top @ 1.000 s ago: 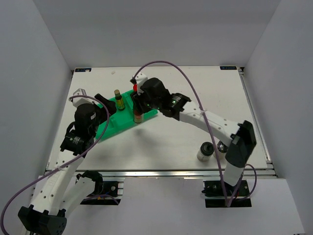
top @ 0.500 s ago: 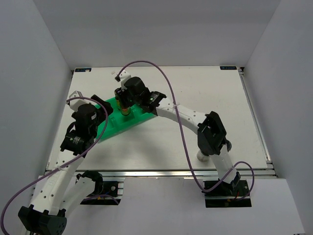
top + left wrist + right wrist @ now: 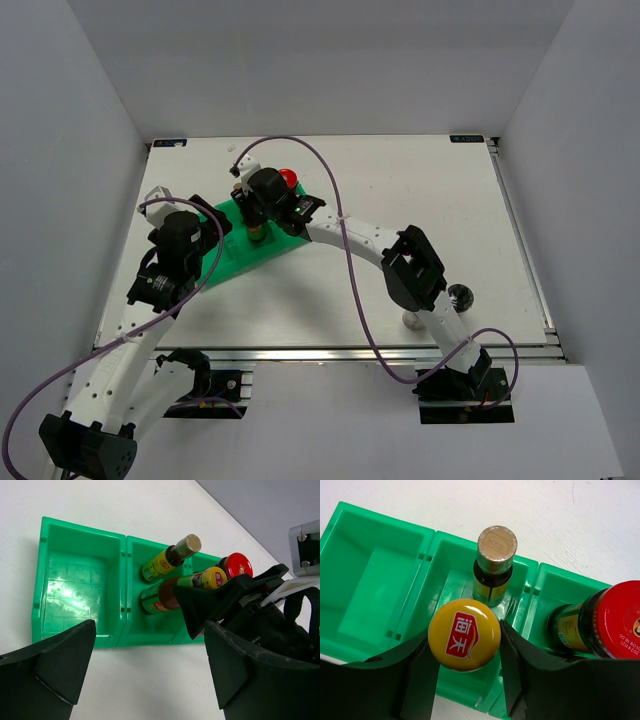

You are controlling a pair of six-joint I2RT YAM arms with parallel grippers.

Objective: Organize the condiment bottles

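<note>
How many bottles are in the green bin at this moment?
3. The tan-capped bottle and the yellow-capped bottle, gripped by the right gripper, share the middle compartment of the green bin; the red-capped jar stands in an end compartment. None seem hidden there.

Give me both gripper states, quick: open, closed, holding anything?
Left gripper: open, holding nothing.
Right gripper: closed on the yellow-capped bottle.
</note>
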